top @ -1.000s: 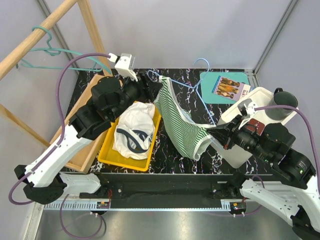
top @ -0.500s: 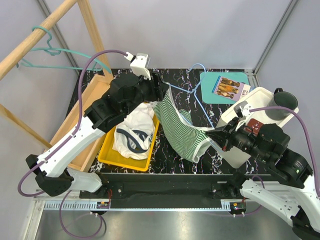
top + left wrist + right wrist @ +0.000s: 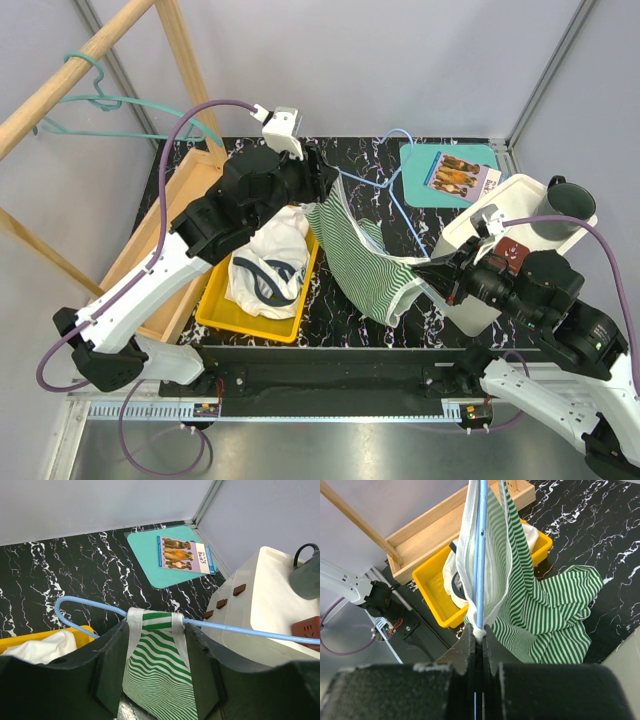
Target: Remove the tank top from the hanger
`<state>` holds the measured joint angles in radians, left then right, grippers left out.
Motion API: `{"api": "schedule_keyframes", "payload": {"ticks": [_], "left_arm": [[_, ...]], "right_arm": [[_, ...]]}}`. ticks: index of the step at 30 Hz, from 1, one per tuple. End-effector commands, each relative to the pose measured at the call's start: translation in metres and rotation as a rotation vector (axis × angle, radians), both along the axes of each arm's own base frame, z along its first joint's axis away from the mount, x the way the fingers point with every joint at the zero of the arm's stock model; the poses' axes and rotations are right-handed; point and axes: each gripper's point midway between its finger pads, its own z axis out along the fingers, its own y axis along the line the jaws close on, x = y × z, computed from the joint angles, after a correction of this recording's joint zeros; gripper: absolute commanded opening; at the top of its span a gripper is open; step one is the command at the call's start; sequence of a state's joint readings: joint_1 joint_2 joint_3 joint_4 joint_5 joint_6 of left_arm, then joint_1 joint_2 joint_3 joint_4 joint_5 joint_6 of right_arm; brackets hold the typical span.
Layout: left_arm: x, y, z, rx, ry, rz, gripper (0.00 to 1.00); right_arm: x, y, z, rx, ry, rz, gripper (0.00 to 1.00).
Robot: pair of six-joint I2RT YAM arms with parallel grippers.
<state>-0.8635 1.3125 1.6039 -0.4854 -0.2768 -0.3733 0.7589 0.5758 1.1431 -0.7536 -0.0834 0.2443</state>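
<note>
1. Striped tank top (image 3: 360,265) on blue hanger (image 3: 395,190): mid-table, long axis slanting from rear-centre strap to near-right hem.
2. Left gripper (image 3: 155,629): fingers apart, straddling one strap.
3. Right gripper (image 3: 479,635): clamped on the hanger's lower end.
4. Marble tabletop (image 3: 365,150): bare behind; white box (image 3: 500,215) crowds the right.
5. Yellow bin (image 3: 215,310): holds white garment (image 3: 265,255).

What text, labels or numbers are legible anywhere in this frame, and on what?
"Back?" (blurred, uncertain): edge of the picture card on the teal mat.
Smaller print beside it: too small to read.
No text visible on the tank top, hanger, yellow bin or white box.
</note>
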Motion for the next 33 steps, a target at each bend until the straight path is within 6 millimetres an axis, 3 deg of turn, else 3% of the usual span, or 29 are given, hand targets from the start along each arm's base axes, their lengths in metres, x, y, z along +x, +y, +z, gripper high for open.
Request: {"api": "schedule_keyframes", "payload": {"ticks": [1, 4, 7, 11, 16, 21, 28, 33], "left_arm": [[0.005, -0.004, 0.006, -0.015, -0.02, 0.009, 0.54], [0.006, -0.007, 0.002, -0.009, -0.012, 0.003, 0.54], [0.009, -0.005, 0.0, 0.005, -0.015, 0.023, 0.46], [0.014, 0.002, 0.001, 0.036, -0.035, 0.058, 0.31], [0.018, 0.014, 0.004, 0.06, -0.054, 0.112, 0.01], [0.018, 0.025, 0.002, 0.079, -0.059, 0.152, 0.0], [0.014, 0.034, -0.004, 0.078, -0.049, 0.171, 0.0], [0.013, 0.052, -0.015, 0.115, -0.051, 0.237, 0.0]], "right_arm": [[-0.005, 0.003, 0.012, 0.046, -0.016, 0.026, 0.0], [-0.006, 0.003, 0.012, 0.05, -0.012, 0.028, 0.0], [-0.008, 0.004, 0.011, 0.05, -0.01, 0.038, 0.0], [-0.011, 0.004, 0.009, 0.05, -0.005, 0.052, 0.0], [-0.023, 0.007, 0.008, 0.057, -0.014, 0.117, 0.0], [-0.033, 0.003, 0.01, 0.08, -0.039, 0.143, 0.0], [-0.032, -0.001, 0.011, 0.099, -0.051, 0.117, 0.0], [-0.039, -0.009, 0.023, 0.149, -0.104, 0.112, 0.0]]}}
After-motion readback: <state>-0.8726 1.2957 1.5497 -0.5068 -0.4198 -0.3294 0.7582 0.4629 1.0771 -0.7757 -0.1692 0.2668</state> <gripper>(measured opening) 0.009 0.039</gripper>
